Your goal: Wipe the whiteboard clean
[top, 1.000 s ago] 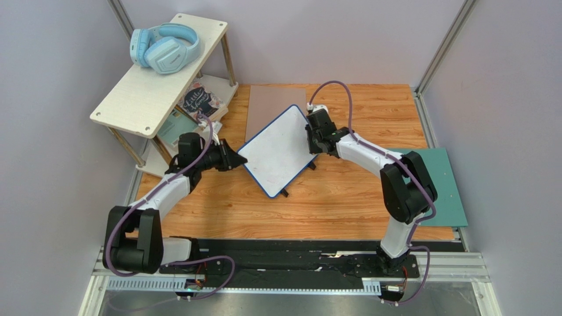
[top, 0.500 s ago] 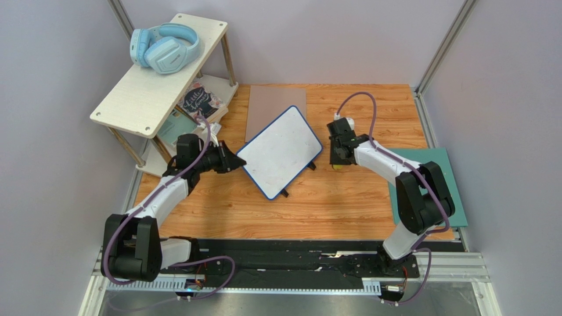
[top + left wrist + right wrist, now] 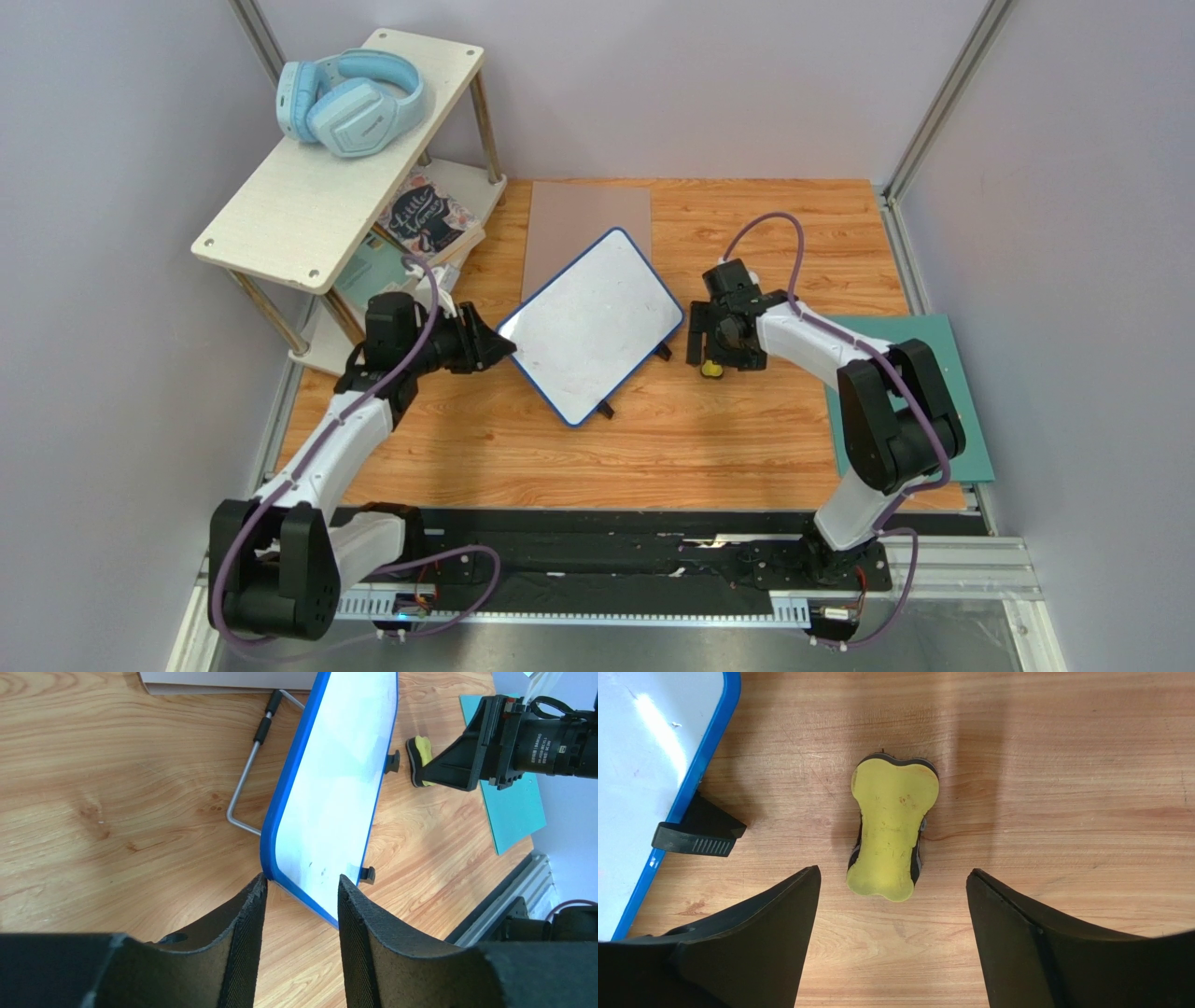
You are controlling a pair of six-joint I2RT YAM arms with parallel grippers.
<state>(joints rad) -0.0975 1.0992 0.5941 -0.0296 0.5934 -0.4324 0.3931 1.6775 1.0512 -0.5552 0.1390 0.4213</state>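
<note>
The whiteboard (image 3: 589, 325), white with a blue rim, stands tilted on its black feet mid-table; its face (image 3: 337, 777) looks white apart from a few faint specks near the corner. My left gripper (image 3: 494, 343) sits at its left corner, open, and the rim lies just beyond the fingertips (image 3: 256, 896) without being pinched. A yellow bone-shaped eraser (image 3: 892, 829) lies flat on the wood to the right of the board (image 3: 640, 742). My right gripper (image 3: 709, 350) hovers over the eraser (image 3: 713, 370), wide open (image 3: 892, 875), with nothing held.
A grey-brown mat (image 3: 586, 224) lies behind the board, and a green mat (image 3: 933, 392) lies at the right edge. A tilted shelf (image 3: 295, 210) at the back left carries blue headphones (image 3: 351, 105), with books (image 3: 428, 217) below. The board's wire stand (image 3: 246, 791) rests on the wood.
My right gripper left the board's right edge, moved right and down, and opened, leaving the yellow eraser on the table. My left gripper opened off the board's corner and drew back slightly.
</note>
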